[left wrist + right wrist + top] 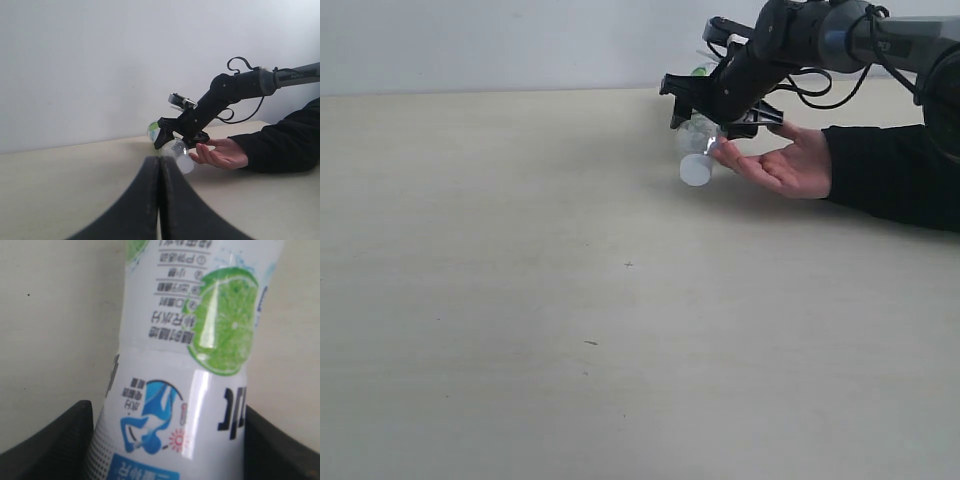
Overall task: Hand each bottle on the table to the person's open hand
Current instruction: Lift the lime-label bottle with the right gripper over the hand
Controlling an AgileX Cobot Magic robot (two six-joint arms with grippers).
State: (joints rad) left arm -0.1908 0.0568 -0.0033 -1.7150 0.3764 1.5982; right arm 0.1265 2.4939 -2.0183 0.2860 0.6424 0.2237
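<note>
Plenty of bare worktop (520, 300) in front of me, with everything bunched near its far edge, right of centre. My right end effector (712, 122) reaches in from the right, angled downward, clamped around the lime-label bottle (698, 152). The bottle's white cap tips low, right at the fingertips of the person's open hand (788, 162), palm up. My left end effector (159, 165) is pinched closed, carrying nothing.

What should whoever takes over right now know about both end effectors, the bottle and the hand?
Left end effector: shut, empty, away from the handover.
Right end effector: shut on the lime-label bottle, low over the table, at the fingertips of the person's open hand.
Done: the bottle is gripped.
To do: bring it to the palm, release once the hand takes it. Only this bottle is in view.
</note>
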